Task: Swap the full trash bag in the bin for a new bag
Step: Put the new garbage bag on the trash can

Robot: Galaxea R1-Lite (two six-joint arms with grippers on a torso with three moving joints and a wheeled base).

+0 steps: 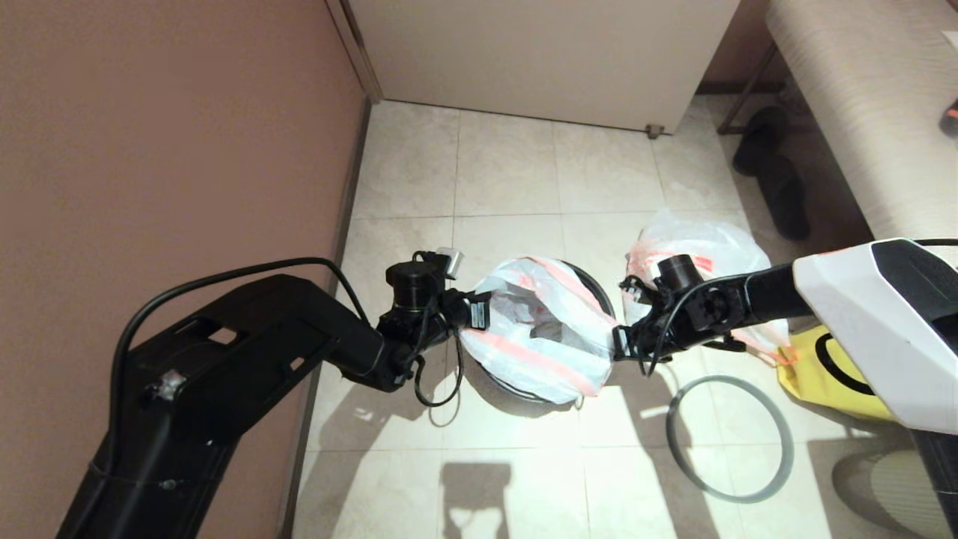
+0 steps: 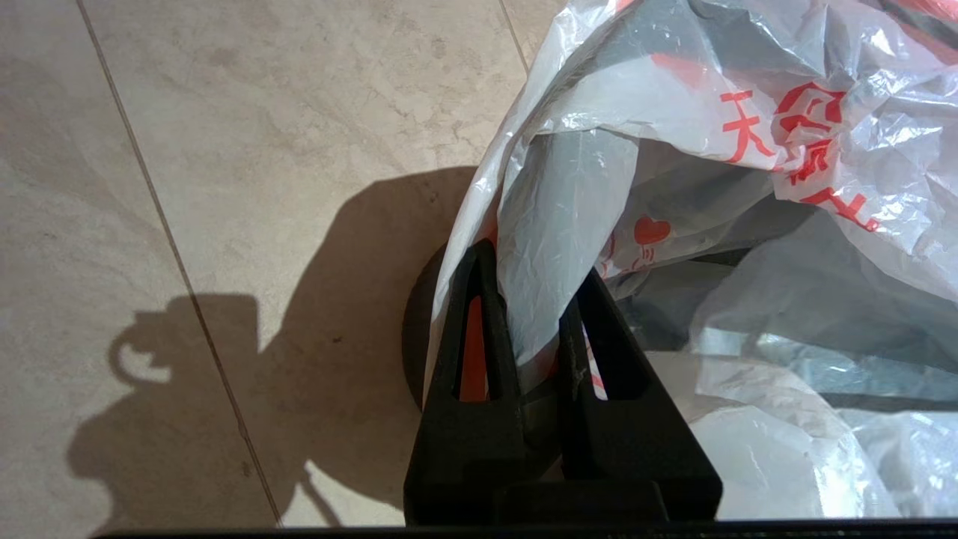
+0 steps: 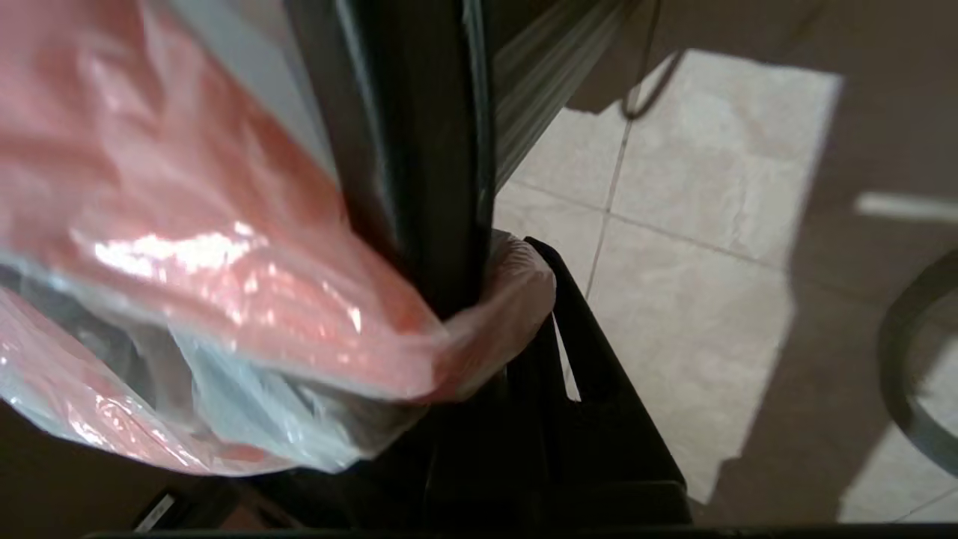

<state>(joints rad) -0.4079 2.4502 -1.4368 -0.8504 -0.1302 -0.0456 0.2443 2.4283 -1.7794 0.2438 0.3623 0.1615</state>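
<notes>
left gripper [image 2: 535,292] pinching new bag [image 1: 539,329] hem, right gripper [image 1: 617,346] clamped on opposite hem, over bin [image 1: 595,288]

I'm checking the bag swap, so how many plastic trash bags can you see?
2: the new bag stretched over the bin, and the full trash bag on the floor behind the right arm. None seem hidden.

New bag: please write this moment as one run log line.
left gripper: shut on new bag | right gripper: shut on new bag | new bag: over bin
</notes>
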